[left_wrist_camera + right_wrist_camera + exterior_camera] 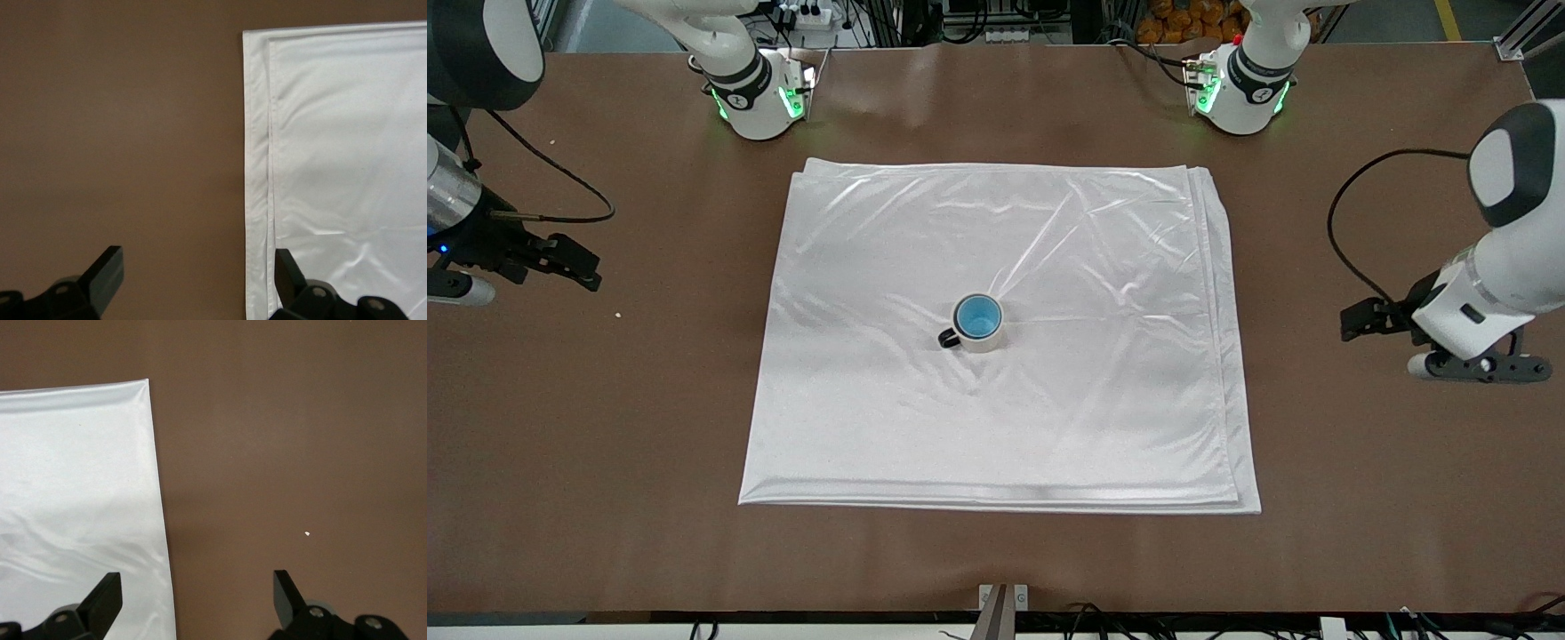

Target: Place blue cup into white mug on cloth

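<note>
Near the middle of the table [1360,551], well away from every edge, the cloth [1049,418] is lying spread flat. The white mug [984,341] is standing upright on it, about at its centre, with the black handle turned toward the right arm's end of the table. The blue cup [978,317] is sitting inside the mug, its bright blue inside facing up.

The left gripper [193,283] is being held over the bare tabletop by the left arm's end edge, just off the cloth's folded border; its fingers [107,270] are spread wide with nothing between them. The right gripper [197,603] is being held over the bare tabletop by the right arm's end edge, beside the cloth's border, its fingers [107,597] likewise parted and gripping nothing. Both arms are clear of the mug. A small white crumb [307,534] is lying on the table near the right gripper.
</note>
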Controlling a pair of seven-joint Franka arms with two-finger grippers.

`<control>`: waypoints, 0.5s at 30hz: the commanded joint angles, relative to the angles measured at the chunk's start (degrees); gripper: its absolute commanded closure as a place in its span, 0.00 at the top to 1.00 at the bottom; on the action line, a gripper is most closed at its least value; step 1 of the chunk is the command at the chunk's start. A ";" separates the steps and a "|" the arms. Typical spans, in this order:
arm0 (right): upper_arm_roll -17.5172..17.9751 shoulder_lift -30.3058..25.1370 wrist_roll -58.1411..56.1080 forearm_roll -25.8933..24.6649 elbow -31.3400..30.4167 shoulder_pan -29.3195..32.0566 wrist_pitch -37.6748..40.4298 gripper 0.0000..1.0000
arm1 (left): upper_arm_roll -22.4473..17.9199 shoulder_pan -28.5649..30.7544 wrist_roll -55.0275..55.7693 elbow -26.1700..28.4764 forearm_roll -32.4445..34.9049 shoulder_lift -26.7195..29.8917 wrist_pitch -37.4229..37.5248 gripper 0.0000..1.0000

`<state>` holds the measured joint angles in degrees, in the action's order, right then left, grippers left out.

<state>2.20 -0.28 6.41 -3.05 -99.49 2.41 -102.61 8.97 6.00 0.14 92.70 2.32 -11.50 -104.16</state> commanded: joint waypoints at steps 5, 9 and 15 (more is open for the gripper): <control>-0.53 0.63 0.80 0.86 1.40 -0.39 1.09 1.00 | -0.26 0.33 -0.22 -1.11 -1.09 6.32 5.80 1.00; -0.53 0.63 0.80 0.86 1.40 -0.30 1.01 1.00 | -1.49 -0.46 -0.22 -1.55 -1.09 6.41 8.44 1.00; -0.53 0.63 0.27 0.86 1.40 -0.47 0.65 1.00 | -9.04 -6.87 -1.10 -1.90 -1.00 6.67 9.33 1.00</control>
<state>2.11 -0.27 6.41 -3.05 -99.49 2.41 -102.55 6.10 4.27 0.06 91.73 2.32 -4.72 -96.12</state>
